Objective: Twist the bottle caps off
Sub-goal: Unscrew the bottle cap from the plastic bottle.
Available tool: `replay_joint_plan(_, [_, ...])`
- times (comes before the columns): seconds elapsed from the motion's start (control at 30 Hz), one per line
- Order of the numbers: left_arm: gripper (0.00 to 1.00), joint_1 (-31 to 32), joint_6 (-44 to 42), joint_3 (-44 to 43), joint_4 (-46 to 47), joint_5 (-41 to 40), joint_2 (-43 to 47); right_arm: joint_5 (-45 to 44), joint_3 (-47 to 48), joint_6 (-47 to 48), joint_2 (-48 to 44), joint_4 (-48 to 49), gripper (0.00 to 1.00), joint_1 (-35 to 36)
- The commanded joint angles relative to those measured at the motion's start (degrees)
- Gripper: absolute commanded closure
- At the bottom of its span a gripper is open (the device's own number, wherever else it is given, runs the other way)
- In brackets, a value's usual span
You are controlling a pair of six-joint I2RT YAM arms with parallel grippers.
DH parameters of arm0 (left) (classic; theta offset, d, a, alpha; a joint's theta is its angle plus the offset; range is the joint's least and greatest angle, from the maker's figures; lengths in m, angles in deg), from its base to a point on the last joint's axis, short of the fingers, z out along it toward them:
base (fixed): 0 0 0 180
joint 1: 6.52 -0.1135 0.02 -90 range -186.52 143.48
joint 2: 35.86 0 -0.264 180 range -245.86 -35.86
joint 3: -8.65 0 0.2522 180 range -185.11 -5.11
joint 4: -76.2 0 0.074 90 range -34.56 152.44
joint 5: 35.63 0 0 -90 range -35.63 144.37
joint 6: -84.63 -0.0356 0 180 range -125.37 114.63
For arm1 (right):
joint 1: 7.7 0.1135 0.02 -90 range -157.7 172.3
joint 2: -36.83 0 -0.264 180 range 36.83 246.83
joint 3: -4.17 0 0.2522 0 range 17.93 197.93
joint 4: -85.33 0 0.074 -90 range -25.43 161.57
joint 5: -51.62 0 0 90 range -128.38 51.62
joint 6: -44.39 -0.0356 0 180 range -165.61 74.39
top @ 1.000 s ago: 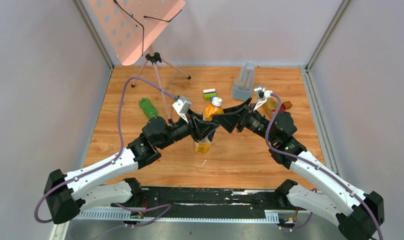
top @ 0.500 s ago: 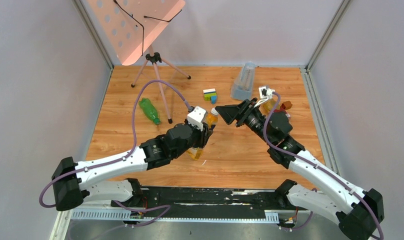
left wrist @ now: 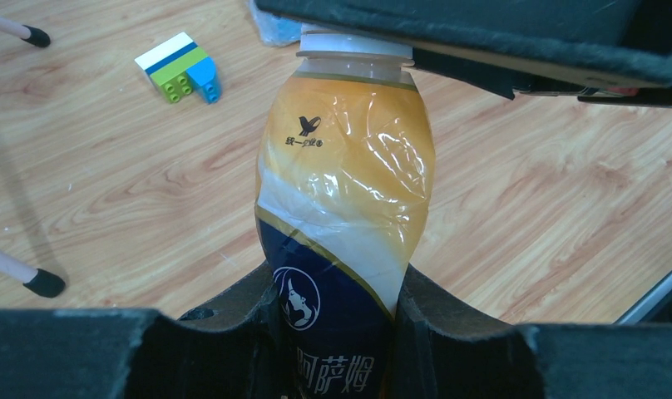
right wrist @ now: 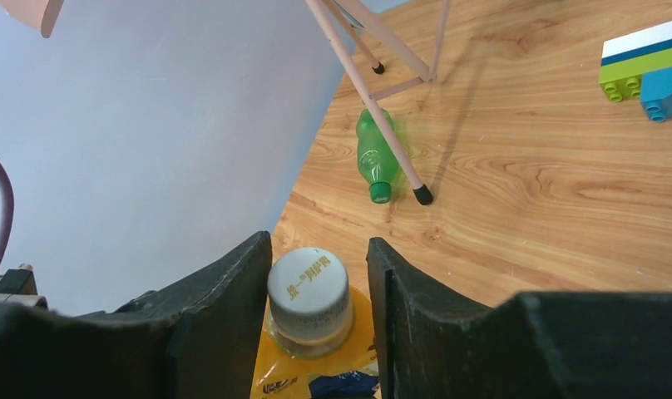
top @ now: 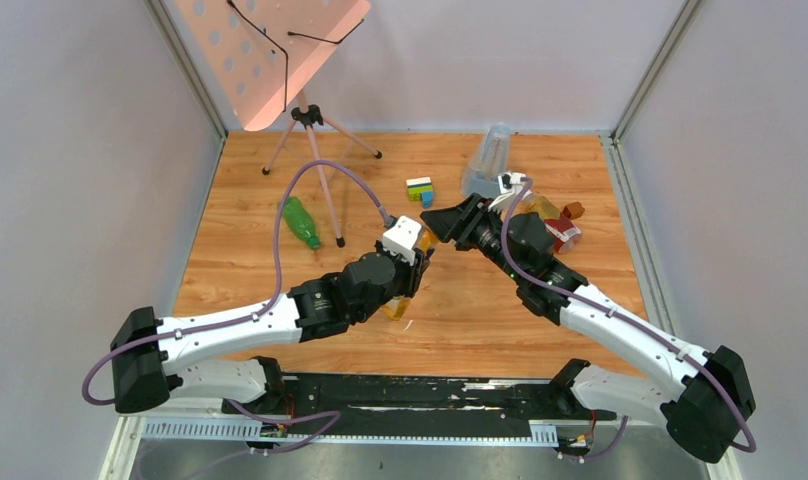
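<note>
1. Regrip: right hand [right wrist: 317, 258] came back over the white cap [right wrist: 308, 289], fingers straddling it, not yet clamped.
2. Left hand [left wrist: 337, 320] kept the amber bottle [left wrist: 345, 208] squeezed at its lower body.
3. Cap still on; twist looked next.

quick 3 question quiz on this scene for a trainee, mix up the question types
1. Multiple choice: what is the left gripper holding?
A) the clear container
B) the yellow-label amber bottle
C) the toy bricks

2. True or false: the white cap sits between the jaws of the right gripper.

3. Fill in the blank: the green bottle, with its cap on, lies on its ____.

Key: 1 B; 2 true; 3 side.
</note>
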Motion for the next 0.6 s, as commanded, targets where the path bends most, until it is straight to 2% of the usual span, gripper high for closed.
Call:
replay_joint_plan(0.0, [1.0, 0.8, -1.0, -3.0, 1.8, -2.7, -0.7, -0.4, 3.2, -0.7, 1.4, 1.0, 0.54, 0.6])
replay_joint_plan(0.1, [1.0, 0.9, -1.1, -3.2, 1.8, -2.7, -1.2, -0.6, 3.4, -0.7, 1.8, 0.9, 0.52, 1.0])
replay_joint_plan(0.2, [1.0, 0.9, -1.2, -3.2, 1.9, -2.5, -1.3, -1.3, 3.0, -0.6, 1.7, 1.5, 0.55, 1.0])
replay_joint_plan(0.23, [1.0, 0.9, -1.2, -3.2, 1.9, -2.5, -1.3, -1.7, 2.9, -0.6, 1.7, 1.6, 0.57, 1.0])
replay_joint_plan(0.3, [1.0, 1.0, -1.3, -3.2, 1.8, -2.5, -1.3, -1.9, 3.0, -0.4, 1.6, 1.6, 0.68, 1.0])
replay_joint_plan(0.37, [1.0, 1.0, -1.3, -3.1, 1.8, -2.2, -1.3, -2.2, 3.0, -0.5, 1.7, 1.5, 0.71, 1.0])
replay_joint_plan(0.47, [1.0, 1.0, -1.3, -3.1, 1.7, -1.9, -1.5, -2.4, 3.1, -0.8, 1.9, 1.5, 0.67, 1.0])
replay_joint_plan(0.53, [1.0, 1.0, -1.3, -3.1, 1.6, -1.8, -1.4, -2.2, 3.3, -1.0, 2.2, 1.6, 0.51, 1.0])
replay_joint_plan(0.57, [1.0, 1.0, -1.3, -3.0, 1.6, -1.8, -1.3, -2.2, 3.4, -1.3, 2.1, 1.6, 0.48, 1.0])
